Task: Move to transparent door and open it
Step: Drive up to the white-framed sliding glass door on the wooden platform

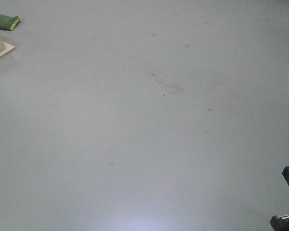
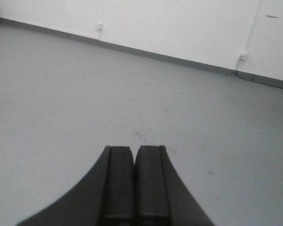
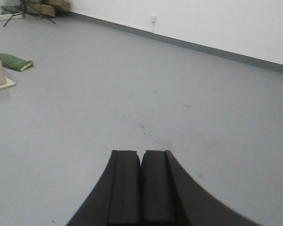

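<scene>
The left gripper (image 2: 134, 151) sat low in the middle, its two black fingers (image 2: 120, 179) pressed together with nothing between them. Ahead lay a bare grey floor (image 2: 56, 94) with a patch of dark specks (image 2: 141, 134). Behind it stood a white wall (image 2: 179, 23) with a grey baseboard (image 2: 155, 55), two sockets (image 2: 99, 26) and a thin cable (image 2: 254, 28) running down on the right.

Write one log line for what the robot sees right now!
transparent door: not in view | left gripper: shut, empty | right gripper: shut, empty | floor: grey | green bag: on floor
</scene>
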Robot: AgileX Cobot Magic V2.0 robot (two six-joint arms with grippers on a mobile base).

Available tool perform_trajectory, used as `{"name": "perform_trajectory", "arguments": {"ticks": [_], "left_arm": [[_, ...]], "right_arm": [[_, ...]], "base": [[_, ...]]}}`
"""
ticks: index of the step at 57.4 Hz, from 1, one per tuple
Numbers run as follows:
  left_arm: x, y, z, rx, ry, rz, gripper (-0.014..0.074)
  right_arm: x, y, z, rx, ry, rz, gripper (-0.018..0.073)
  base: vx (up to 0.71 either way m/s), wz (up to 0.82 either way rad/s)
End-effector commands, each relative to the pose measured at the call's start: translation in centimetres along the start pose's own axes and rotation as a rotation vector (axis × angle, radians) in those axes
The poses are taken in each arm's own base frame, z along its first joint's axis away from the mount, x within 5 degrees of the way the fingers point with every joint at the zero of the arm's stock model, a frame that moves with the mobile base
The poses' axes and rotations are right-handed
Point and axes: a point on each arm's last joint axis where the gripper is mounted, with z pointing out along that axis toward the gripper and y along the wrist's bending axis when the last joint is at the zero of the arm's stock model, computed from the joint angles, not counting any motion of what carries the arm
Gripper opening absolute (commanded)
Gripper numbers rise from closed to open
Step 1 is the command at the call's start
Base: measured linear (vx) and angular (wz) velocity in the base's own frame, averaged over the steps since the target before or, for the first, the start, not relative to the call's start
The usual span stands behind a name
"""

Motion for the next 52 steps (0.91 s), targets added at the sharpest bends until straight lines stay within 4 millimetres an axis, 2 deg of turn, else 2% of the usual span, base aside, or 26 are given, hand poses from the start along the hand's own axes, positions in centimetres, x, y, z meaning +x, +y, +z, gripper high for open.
{"name": "perform_trajectory", "arguments": {"ticks": [1, 52], "left_arm": [[-1.41, -0.15, -0.29, 0.011, -0.115, -0.007, 0.0003], [-1.41, -0.15, -0.29, 0.011, -0.115, -0.007, 0.0003]], "right_arm": [[-0.73, -0.09, -0.12, 0.014, -0.093, -0.003, -0.0004], [-0.73, -0.09, -0.12, 0.014, -0.093, -0.003, -0.0004]], "base": [[0.52, 0.64], [0.53, 0.57]]}}
